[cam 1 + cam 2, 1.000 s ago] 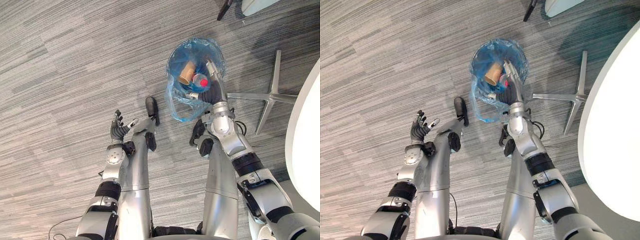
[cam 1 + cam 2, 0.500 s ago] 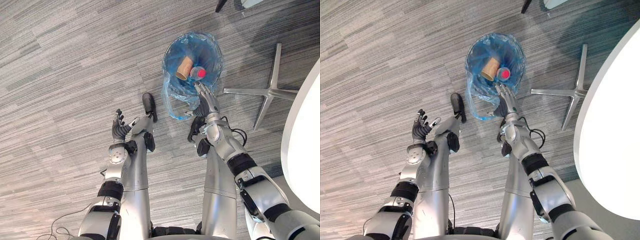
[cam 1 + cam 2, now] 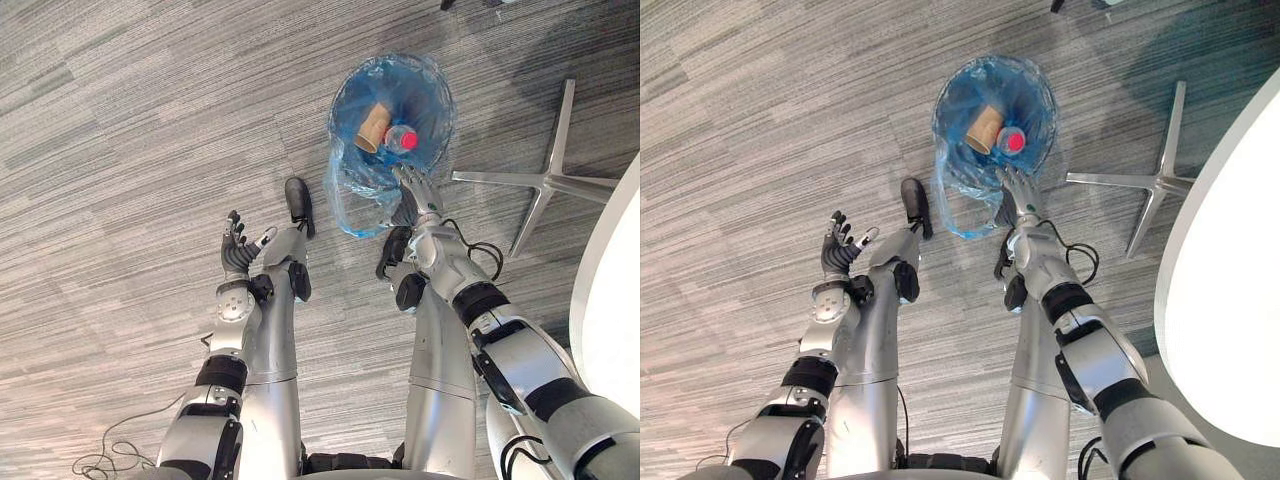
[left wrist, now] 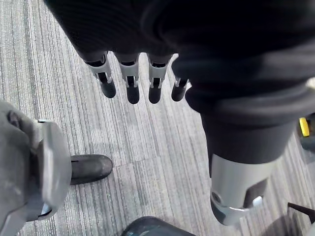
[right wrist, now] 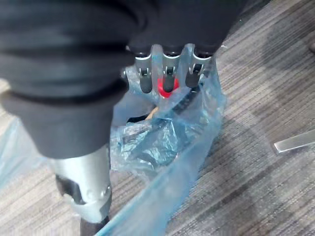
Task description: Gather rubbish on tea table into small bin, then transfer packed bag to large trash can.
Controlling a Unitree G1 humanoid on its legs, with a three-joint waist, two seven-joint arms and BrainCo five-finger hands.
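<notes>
The small bin [image 3: 343,95] stands on the carpet, lined with a blue plastic bag [image 5: 162,142] whose edge hangs loose down its near side. Inside lie a brown paper cup [image 3: 372,125] and a bottle with a red cap [image 3: 402,139]. My right hand [image 3: 415,190] hovers at the bin's near rim, fingers [image 5: 167,73] straight and open, holding nothing; the red cap [image 5: 162,91] shows just past them. Well left of the bin, my left hand [image 3: 236,252] hangs open over the floor, its fingers [image 4: 130,83] relaxed and empty.
A silver star-shaped chair base [image 3: 545,180] lies on the carpet right of the bin. The white round table's edge [image 3: 1230,300] curves along the right side. Grey striped carpet spreads to the left.
My right hand has drawn back from over the bin's inside to its near rim. The left hand has stayed where it was. The camera has shifted a little.
</notes>
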